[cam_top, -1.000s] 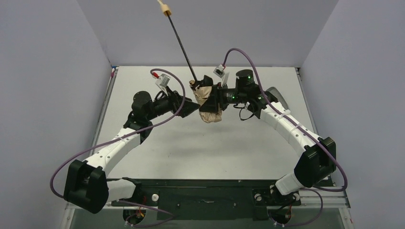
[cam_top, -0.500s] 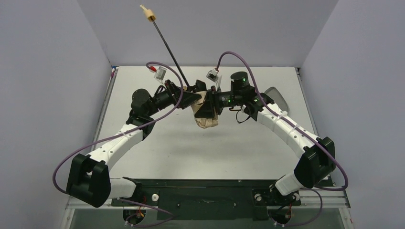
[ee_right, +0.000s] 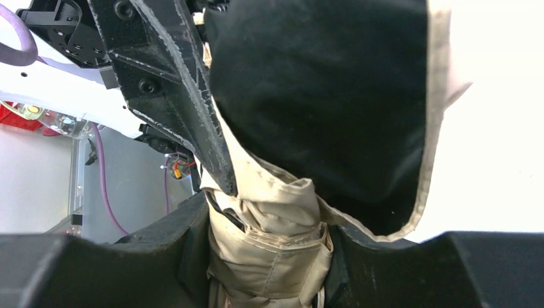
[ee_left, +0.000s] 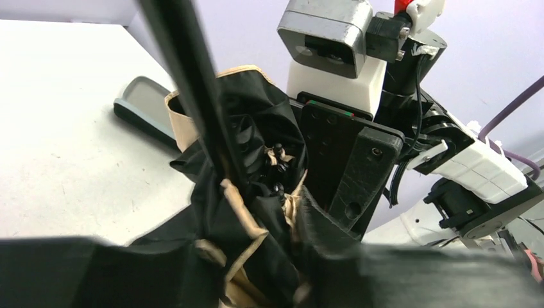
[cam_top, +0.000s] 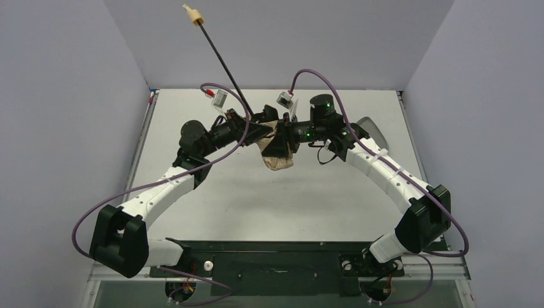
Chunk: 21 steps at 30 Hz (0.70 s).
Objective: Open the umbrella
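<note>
My right claw [cam_top: 283, 140] is clamped on the bunched cloth of the umbrella [cam_top: 277, 157], up in the air between my two claws. The stick [cam_top: 224, 64] runs from the cloth up and away, over my left claw [cam_top: 262, 132], which sits right at its low end. That claw grips the umbrella too. It is nearest the stick, so I think it should push.

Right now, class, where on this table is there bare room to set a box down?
Free: the near middle of the table, bordered by the left arm and the right arm. Crowded: the far middle, where both arms meet at the raised umbrella, and the far right by the grey flat object.
</note>
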Each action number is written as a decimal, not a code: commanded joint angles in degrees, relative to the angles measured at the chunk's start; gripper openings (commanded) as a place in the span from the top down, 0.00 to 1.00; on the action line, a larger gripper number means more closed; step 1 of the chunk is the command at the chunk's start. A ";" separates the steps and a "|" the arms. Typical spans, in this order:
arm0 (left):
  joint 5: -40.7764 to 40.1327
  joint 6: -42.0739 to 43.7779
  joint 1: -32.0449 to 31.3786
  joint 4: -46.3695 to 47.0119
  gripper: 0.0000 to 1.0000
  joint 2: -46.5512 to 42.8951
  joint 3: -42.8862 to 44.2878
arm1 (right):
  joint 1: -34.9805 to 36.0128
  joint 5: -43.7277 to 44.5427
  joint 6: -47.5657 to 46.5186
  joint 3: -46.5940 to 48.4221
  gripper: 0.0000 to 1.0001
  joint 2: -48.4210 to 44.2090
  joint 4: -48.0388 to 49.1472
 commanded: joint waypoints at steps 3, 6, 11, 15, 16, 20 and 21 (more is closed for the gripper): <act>1.93 -1.13 3.10 1.51 1.00 -0.58 1.81 | -0.80 -1.30 -3.27 3.66 0.61 -4.35 3.61; 2.01 -3.02 6.75 2.15 1.00 -1.34 2.44 | -3.67 0.21 -3.44 2.54 0.39 -6.49 1.96; 5.11 -6.47 12.35 4.74 1.00 -2.37 2.62 | -10.86 1.99 -2.52 3.01 0.23 -8.58 -0.02; 6.74 -7.15 13.35 6.54 1.00 -3.27 1.52 | -11.91 2.07 -0.93 4.19 0.26 -8.67 0.57; 7.78 -7.15 13.34 7.18 1.00 -3.36 1.44 | -11.73 1.74 0.69 4.05 0.27 -8.78 1.29; 12.55 -6.24 13.17 12.90 1.00 -3.57 1.55 | -9.17 1.05 3.60 3.88 0.36 -9.09 4.92; 13.47 -6.07 13.06 13.79 1.00 -3.51 1.93 | -8.12 0.76 3.63 4.15 0.37 -8.97 5.08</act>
